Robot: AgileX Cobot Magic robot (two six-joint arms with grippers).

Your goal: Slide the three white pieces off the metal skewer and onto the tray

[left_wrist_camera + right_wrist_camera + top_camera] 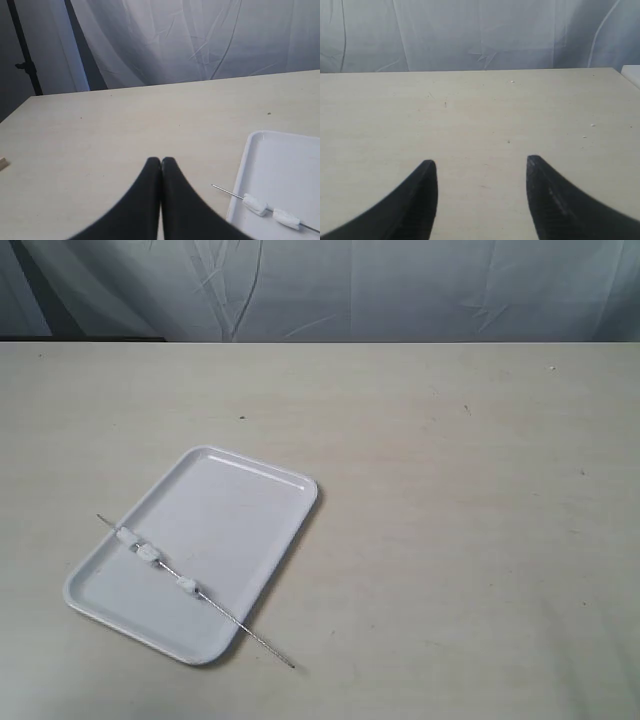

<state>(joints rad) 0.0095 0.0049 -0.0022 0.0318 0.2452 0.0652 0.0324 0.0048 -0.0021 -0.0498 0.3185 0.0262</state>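
Glossy round-cornered tray (240, 505), clear of the table's (460, 500) far edge; thin metal skewer (252, 633) threading three white pieces (147, 552) overhangs both rims. Left gripper (161, 161) clenched, right gripper (481, 162) spread.

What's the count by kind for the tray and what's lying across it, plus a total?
Glossy white rectangular plastic tray: 1
Thin silvery metal skewer: 1
Small white soft-looking pieces threaded on the skewer: 3
Total: 5
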